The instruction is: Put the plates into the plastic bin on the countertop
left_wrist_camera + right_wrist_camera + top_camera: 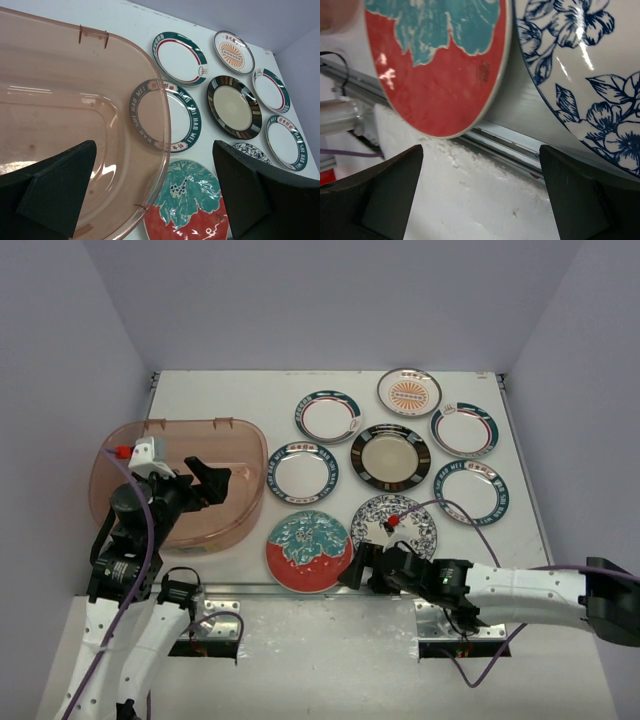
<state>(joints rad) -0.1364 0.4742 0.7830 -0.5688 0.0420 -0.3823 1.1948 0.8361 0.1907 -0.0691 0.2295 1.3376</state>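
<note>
Our left jaws hang spread over the plastic bin [235,465] at frame left, and our right jaws gape empty beside the red-and-teal plate [308,551], lower centre.

The translucent pinkish-brown plastic bin [240,425] is lying open-topped; right of it, round ceramic plates [391,457] are crowding the white bench [220,390], a teal-rimmed plate [302,472] sitting just beside its wall.

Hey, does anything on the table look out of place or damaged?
Nothing spilled or broken. The red plate sits right at the table's front edge, maybe slightly over it.
</note>
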